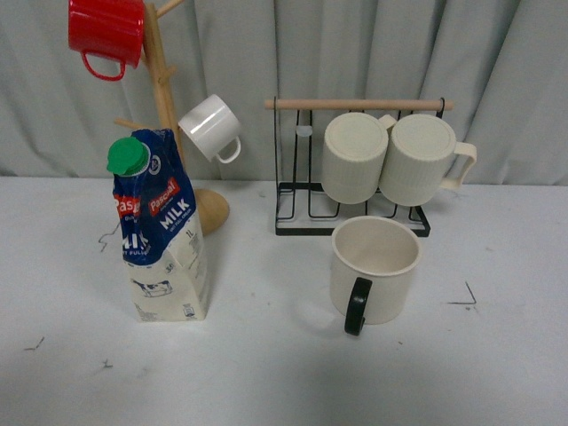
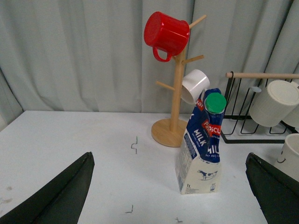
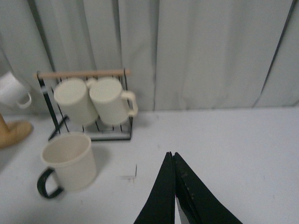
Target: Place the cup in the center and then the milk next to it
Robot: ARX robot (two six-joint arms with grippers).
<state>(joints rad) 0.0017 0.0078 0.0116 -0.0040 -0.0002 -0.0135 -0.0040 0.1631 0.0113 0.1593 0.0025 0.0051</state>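
Cup stands upright on the white table, right of the middle in your front view, just in front of the wire rack, with its black handle turned toward the robot. The milk stands well apart on the left, near the base of the wooden mug tree. Your left gripper has its fingers spread wide and holds nothing. Your right gripper has its fingers pressed together, empty.

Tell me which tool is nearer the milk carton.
Left. The left tool, open, faces the milk carton squarely; the right tool, shut, is over by the cup, with no carton in its view.
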